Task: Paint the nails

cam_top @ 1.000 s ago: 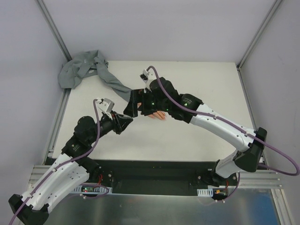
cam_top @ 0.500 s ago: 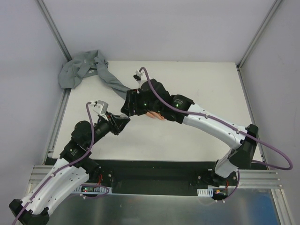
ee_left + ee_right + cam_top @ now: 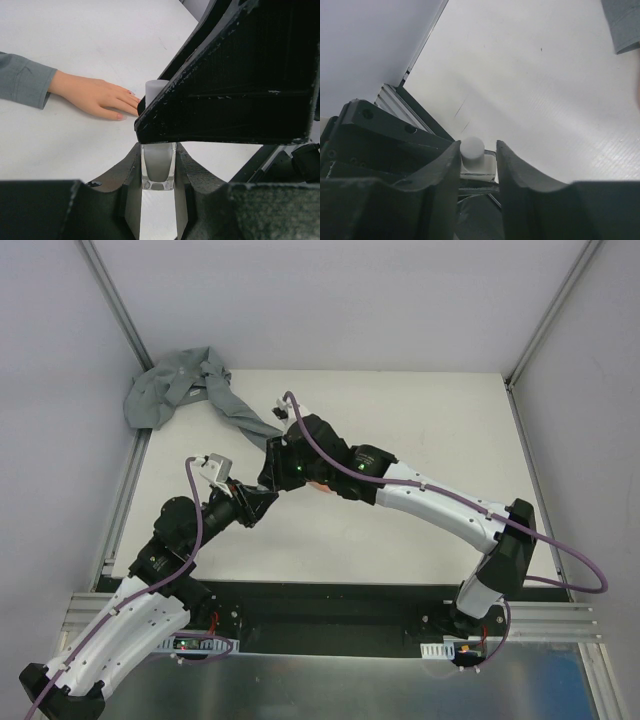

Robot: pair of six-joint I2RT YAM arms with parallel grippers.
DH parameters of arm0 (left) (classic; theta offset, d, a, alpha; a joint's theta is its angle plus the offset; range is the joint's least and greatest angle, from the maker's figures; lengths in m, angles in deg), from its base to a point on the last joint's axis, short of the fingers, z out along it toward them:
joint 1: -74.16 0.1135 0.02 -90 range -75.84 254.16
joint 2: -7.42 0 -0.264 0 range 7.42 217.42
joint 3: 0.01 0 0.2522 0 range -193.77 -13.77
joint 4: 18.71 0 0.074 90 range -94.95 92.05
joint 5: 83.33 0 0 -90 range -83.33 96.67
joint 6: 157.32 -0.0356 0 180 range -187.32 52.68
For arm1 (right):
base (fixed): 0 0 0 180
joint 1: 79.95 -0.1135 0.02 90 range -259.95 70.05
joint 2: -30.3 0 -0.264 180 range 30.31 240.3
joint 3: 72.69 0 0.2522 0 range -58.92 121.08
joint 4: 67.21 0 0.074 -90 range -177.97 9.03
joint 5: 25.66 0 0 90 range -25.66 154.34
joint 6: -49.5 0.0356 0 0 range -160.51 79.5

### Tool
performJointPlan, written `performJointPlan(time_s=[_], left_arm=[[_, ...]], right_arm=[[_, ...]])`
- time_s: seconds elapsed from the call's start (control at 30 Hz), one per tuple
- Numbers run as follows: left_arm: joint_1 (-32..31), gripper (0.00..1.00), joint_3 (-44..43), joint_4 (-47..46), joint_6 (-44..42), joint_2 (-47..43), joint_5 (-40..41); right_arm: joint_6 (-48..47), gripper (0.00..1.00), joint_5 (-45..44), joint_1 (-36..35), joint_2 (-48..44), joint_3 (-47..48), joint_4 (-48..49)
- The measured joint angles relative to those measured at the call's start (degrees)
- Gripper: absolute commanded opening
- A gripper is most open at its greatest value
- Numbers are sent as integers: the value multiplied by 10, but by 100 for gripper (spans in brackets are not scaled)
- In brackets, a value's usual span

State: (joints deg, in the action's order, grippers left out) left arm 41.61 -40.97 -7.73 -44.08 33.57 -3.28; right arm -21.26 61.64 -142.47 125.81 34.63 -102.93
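Left gripper (image 3: 158,156) clamps the bottle (image 3: 158,172) — right gripper (image 3: 477,148), jaws apart, straddles its cap (image 3: 471,149) — nails (image 3: 119,117) just beyond.

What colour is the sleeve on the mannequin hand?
Grey. The sleeve shows best in the left wrist view, ending at the wrist of the hand.

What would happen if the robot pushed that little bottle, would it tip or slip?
Probably slippery and breakable: the bottle looks like clear glass. It would likely slide rather than roll, since its base looks square. Its tall pale cap might make it tip, though the left tool pinches it on both sides.
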Motion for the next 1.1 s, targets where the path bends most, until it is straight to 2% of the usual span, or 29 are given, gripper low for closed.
performJointPlan(time_s=[0.03,0.07,0.13,0.3,0.43,0.5,0.63,0.77,0.87,0.9,1.0,1.03,1.1], left_arm=[[0,0,0,0,0,1,0],[0,0,0,0,0,1,-1],[0,0,0,0,0,1,-5],[4,0,1,10,-1,-17,-36],[12,0,9,2,-1,-42,-108],[18,0,16,-22,12,-47,-160],[19,0,36,-106,66,-40,-252],[19,0,29,-136,80,-36,-300],[19,0,7,-106,60,-36,-298],[19,0,-2,-88,50,-35,-294],[18,0,-27,-37,17,-30,-262],[18,0,-33,-21,7,-28,-246],[17,0,-37,2,-12,-27,-214]], right_arm=[[-3,24,1,0,0,0,1],[-5,14,3,-1,0,0,4],[-13,1,8,-2,0,-1,11],[-52,0,59,8,-18,-37,47],[-96,0,250,47,-40,-84,108],[-109,0,356,71,-61,-133,178],[-115,0,473,91,-82,-167,230],[-114,0,530,93,-92,-175,266],[-108,0,535,92,-95,-178,286],[-105,1,528,91,-96,-179,287],[-100,14,474,83,-101,-178,279],[-101,30,451,78,-102,-176,271],[-102,46,385,64,-102,-161,236]])
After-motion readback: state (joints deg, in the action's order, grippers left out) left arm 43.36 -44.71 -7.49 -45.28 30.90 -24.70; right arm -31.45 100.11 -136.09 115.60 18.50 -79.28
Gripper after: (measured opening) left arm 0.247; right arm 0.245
